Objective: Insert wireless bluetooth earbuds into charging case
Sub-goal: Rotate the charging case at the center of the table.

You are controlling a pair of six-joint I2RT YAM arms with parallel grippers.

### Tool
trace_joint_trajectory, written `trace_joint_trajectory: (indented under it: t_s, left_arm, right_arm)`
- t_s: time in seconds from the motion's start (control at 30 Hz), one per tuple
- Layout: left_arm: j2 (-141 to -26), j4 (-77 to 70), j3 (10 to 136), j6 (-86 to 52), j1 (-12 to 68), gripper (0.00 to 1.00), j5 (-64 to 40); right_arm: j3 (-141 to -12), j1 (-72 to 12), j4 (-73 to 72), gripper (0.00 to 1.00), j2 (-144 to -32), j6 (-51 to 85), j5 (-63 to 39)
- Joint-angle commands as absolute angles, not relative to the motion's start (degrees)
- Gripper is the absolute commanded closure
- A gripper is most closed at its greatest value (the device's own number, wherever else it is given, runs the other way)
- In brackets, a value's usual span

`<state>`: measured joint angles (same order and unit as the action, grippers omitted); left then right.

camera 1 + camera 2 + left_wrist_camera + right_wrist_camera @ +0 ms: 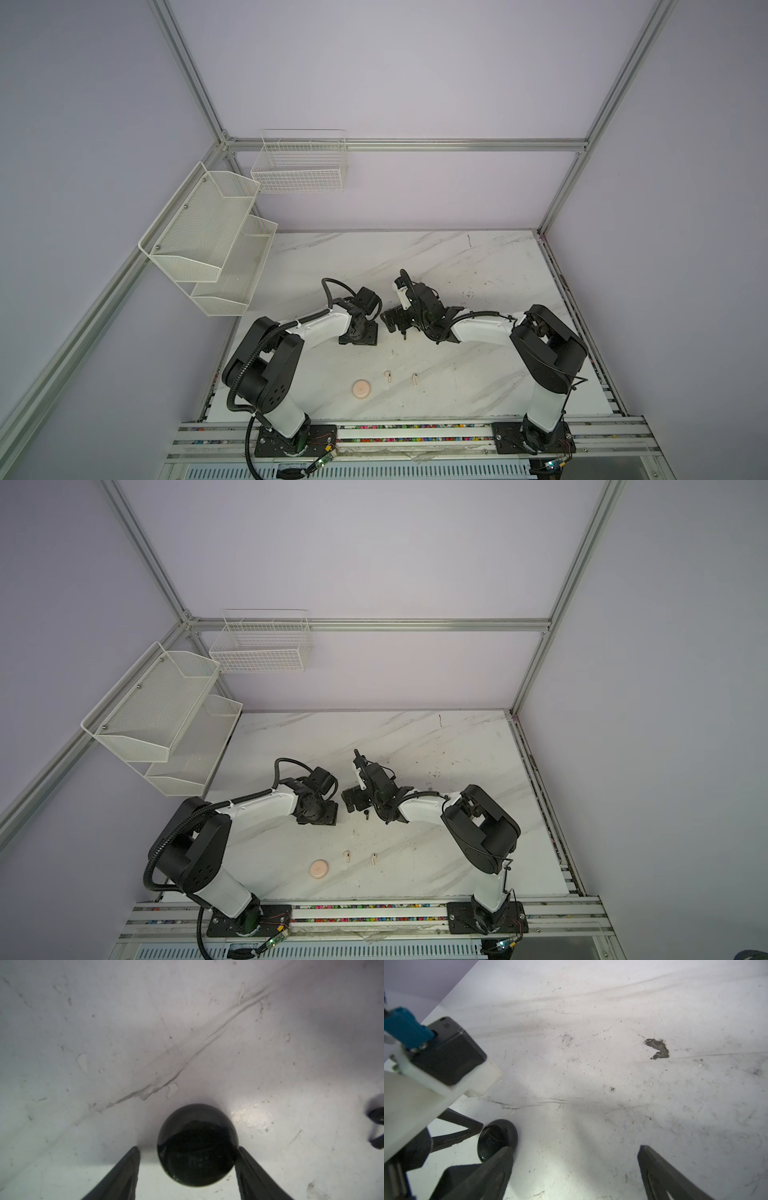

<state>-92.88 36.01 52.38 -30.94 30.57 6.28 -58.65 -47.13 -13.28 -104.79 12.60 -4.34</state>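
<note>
**White-veined marble tabletop (pixel 457 270): steady the case first**

In a top view, two cream stemmed earbuds (pixel 346 855) lie near the front and a small black stemmed earbud (pixel 366 813) lies beneath the right arm.

Left wrist: the left gripper (pixel 187 1148) has its jaws apart around the glossy black round charging case (pixel 197 1145). I'd centre, then close gently.

Right wrist: the right gripper (pixel 575 1149) gapes wide and holds nothing.

- No word, number, brand or sign can be read in any view.
- Black charging case (pixel 197 1145) — faint pale flecks on its glossy surface in the left wrist view. They are too blurred to tell print from reflection.
- Black camera housing (pixel 446 1051), right wrist view — a tiny grid-like mark near one corner, too small to read.
- Small green circuit board (pixel 325 459) by the front rail in a top view: any print on it is too small to make out.
</note>
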Motion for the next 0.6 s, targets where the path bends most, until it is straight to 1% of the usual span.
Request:
trace_joint_trajectory:
  t_s: [0.0,0.23,0.47,0.57]
  left_arm:
    - [-89.81,34.69,49.73,-32.09,30.59,0.3,8.45]
    - [-88.17,34.04,48.34,-32.67,30.41,0.3,7.5]
    - [-87.65,29.4,48.08,-31.84,29.42,0.22,1.26]
    - [-90.15,31.04,50.56,-33.62,29.09,0.21,0.78]
  right_arm:
    - [-59.23,-46.76,-13.71,0.03,-105.69,12.65,-5.01]
    - [-58.79,-46.67,-14.06,0.03,-105.41,13.01,-5.27]
    - [-58.54,-46.5,-14.33,0.03,-105.03,13.1,-5.36]
    - [-58.4,-46.27,-14.67,0.03,-105.08,13.05,-5.64]
